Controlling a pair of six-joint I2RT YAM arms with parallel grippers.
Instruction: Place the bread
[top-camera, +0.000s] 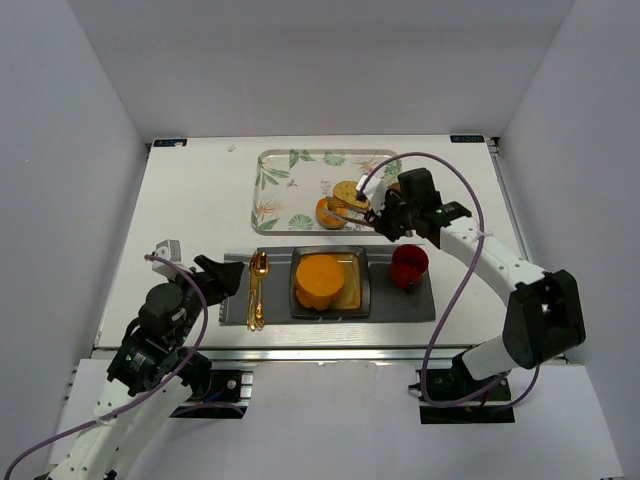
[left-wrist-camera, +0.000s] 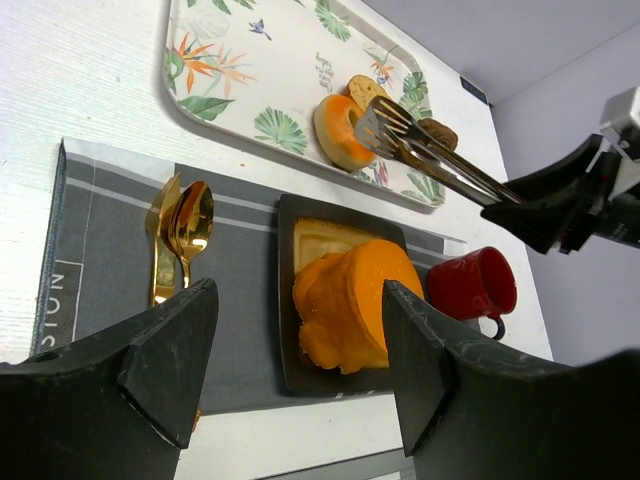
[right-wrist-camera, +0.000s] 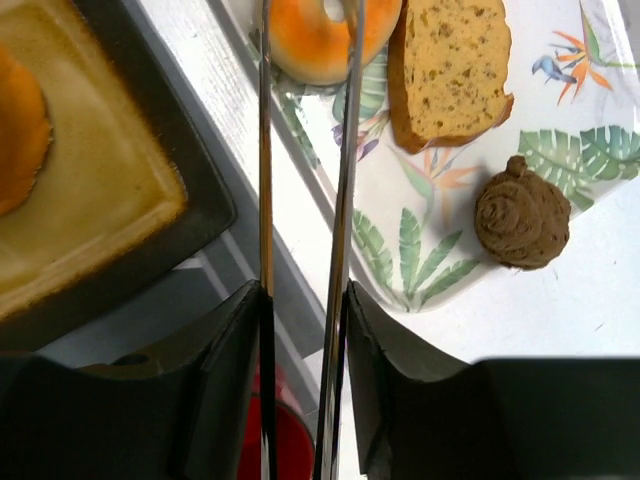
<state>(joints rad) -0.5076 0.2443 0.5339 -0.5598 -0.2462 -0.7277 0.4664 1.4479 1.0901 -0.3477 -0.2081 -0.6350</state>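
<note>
- The left jaws stand wide apart and hold nothing, well above the left end of the grey mat (left-wrist-camera: 110, 230) on the tabletop (top-camera: 190, 200).
- Across the mat I count one gold knife (left-wrist-camera: 160, 250) and one gold spoon (left-wrist-camera: 192, 220) side by side. Then comes one dark square plate (left-wrist-camera: 288, 300) with an orange lump (left-wrist-camera: 350, 300) on it, and one red cup (left-wrist-camera: 475, 285).
- Beyond the mat sits one leaf-patterned tray (top-camera: 285, 185). It carries one doughnut (right-wrist-camera: 310, 45), one slice of bread (right-wrist-camera: 450, 65) and one muffin (right-wrist-camera: 522, 212).
- The bread lies flat on the tray, right against the doughnut, with the muffin a little apart. Nothing grips it.
- The right jaws are clamped on the handles of one pair of tongs (left-wrist-camera: 430, 155). The blades are slightly apart, and their tips are over the doughnut rather than the bread.
- I judge this to be the reach before the pick-up. The tips need to shift sideways onto the slice, straddle its crust and close. They must do this without nudging the doughnut. Where the slice should go, I cannot tell.
</note>
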